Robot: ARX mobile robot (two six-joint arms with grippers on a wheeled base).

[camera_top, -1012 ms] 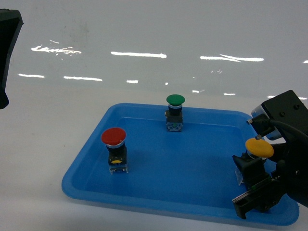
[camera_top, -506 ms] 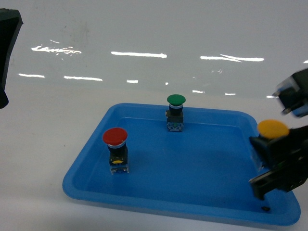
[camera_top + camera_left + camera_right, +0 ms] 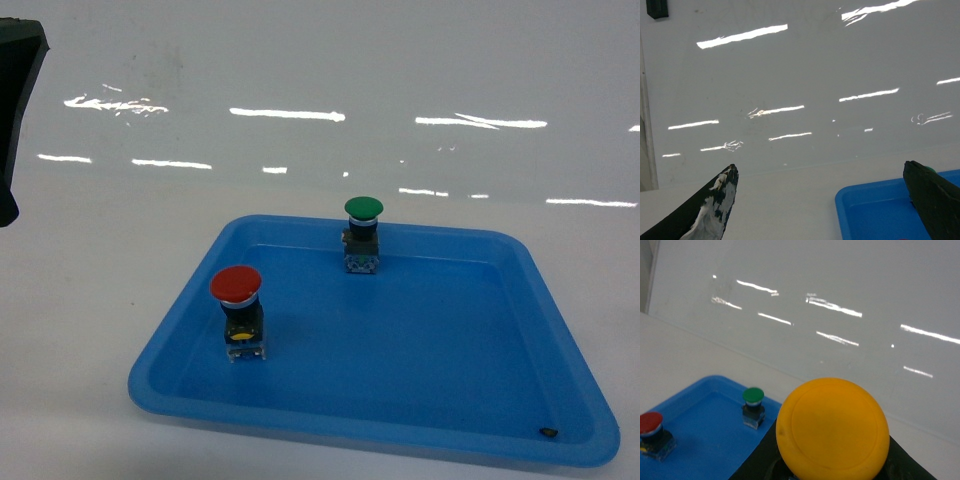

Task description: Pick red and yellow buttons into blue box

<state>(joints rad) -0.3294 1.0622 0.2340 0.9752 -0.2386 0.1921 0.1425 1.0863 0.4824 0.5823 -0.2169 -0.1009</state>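
Note:
The blue box point(image 3: 172, 342) is a shallow tray on the white table. The red button point(image 3: 237, 285) stands upright in its left part, also seen low left in the right wrist view point(image 3: 650, 423). The yellow button point(image 3: 832, 427) fills the right wrist view, with my right gripper point(image 3: 832, 474) shut on its body below the cap, above the tray's right side. That gripper is out of the head view. My left gripper point(image 3: 820, 172) hangs open and empty, left of the tray's corner point(image 3: 842, 197).
A green button point(image 3: 363, 209) stands upright at the back of the tray, also in the right wrist view point(image 3: 753, 395). A small dark speck point(image 3: 547, 433) lies in the tray's near right corner. A black arm part point(image 3: 15, 90) fills the top left edge.
My right gripper has lifted the yellow button off the tray's right side and carried it up and right, out of the head view. The red and green buttons have stayed put.

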